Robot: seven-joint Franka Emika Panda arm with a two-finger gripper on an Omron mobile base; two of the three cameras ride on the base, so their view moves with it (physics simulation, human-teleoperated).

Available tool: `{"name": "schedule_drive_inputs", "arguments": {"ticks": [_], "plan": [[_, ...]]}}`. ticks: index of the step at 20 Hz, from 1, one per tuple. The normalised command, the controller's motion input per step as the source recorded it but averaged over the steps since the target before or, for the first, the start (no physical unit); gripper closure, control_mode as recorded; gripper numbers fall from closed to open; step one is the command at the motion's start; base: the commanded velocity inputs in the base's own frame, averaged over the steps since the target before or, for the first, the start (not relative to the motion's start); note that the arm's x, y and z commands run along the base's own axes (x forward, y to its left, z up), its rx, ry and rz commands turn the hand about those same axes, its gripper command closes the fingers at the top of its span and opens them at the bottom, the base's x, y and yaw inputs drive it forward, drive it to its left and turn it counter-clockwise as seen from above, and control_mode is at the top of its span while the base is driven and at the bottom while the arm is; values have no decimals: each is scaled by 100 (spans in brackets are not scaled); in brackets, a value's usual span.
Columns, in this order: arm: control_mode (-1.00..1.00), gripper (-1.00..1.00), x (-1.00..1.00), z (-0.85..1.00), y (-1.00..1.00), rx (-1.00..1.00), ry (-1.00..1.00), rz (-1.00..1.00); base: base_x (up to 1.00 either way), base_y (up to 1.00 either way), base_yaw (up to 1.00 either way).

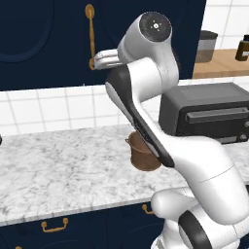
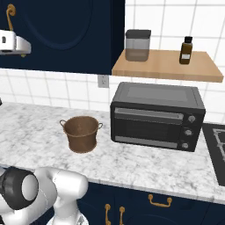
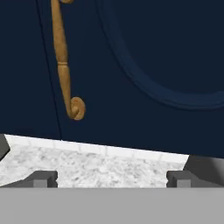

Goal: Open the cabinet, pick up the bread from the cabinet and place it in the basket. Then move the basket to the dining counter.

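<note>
Your arm covers the right half of the basket (image 1: pixel 141 154) in the left base view. The cabinet (image 3: pixel 144 57) is shut, so its inside is hidden from you. Its brass handle (image 3: pixel 63 65) runs off the hand view's top edge.

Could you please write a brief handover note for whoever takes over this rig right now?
Gripper: open, jaws wide, holding nothing, raised in front of the cabinet near the lower end of its brass handle, not touching it.
Cabinet: doors closed; the bread can't be seen.
Basket: upright on the marble counter, left of the toaster oven, apparently empty.
Done: approach to the handle only.
Left: grasp the handle, open the door, move the bread into the basket, carry the basket to the dining counter.
</note>
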Motion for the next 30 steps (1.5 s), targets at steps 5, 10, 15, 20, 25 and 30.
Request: {"name": "schedule_drive_inputs", "arguments": {"ticks": [5, 10, 15, 20, 25, 30], "plan": [[-100, -100, 42, 39, 60, 5, -6, 0, 0, 0, 0], [-100, -100, 43, 3, 41, 12, -9, 0, 0, 0, 0], [-100, -100, 39, -3, 5, 2, -1, 0, 0, 0, 0], [-100, -100, 48, -23, 0, 0, 0, 0, 0, 0, 0], [-100, -100, 66, -21, 5, 0, 0, 0, 0, 0, 0], [-100, -100, 66, -7, 13, 0, 0, -3, 0, 0, 0]]}}
